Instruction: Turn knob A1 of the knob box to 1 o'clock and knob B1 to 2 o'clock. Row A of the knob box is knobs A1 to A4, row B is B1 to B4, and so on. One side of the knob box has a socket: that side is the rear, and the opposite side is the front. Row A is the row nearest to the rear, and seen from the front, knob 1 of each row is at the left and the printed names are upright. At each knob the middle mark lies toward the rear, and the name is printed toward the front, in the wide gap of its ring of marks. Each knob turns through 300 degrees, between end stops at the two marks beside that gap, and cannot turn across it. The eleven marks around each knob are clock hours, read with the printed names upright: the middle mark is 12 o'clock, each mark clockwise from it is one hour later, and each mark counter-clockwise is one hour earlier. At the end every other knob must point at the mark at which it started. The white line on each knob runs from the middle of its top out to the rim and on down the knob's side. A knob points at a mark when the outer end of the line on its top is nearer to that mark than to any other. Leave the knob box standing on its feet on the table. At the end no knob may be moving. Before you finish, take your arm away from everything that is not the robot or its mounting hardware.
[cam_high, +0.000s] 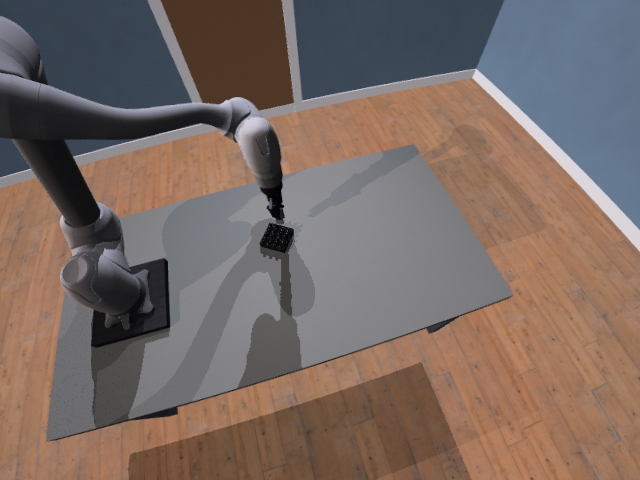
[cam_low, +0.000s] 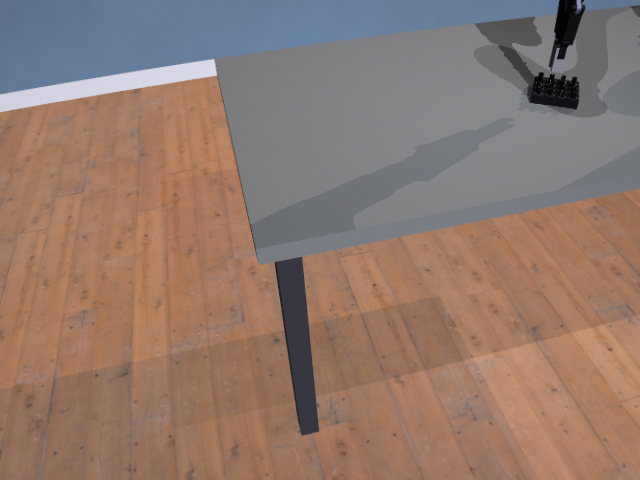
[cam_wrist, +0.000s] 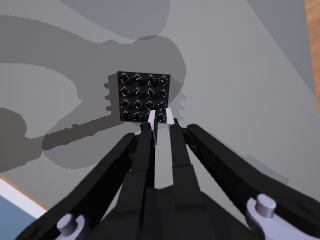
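Note:
The black knob box (cam_high: 275, 240) (cam_low: 554, 99) (cam_wrist: 143, 98) stands on the grey table (cam_high: 387, 248) (cam_low: 361, 113). Its four by four black knobs show as small bumps; their white lines, the printed names and the socket are too small to make out. My gripper (cam_high: 279, 220) (cam_low: 558, 65) (cam_wrist: 161, 116) points down with its pale fingertips a narrow gap apart and nothing between them. In the wrist view the tips overlap the lower right corner of the box and partly hide the corner knob. They appear to be above the knobs; the exact height is unclear.
The arm's base stands on a black plate (cam_high: 161, 310) at the left of the table in the top view. Shadows of the arm and gripper fall across the table and around the box. The table's edges drop to a wooden floor (cam_high: 558, 361) (cam_low: 129, 310).

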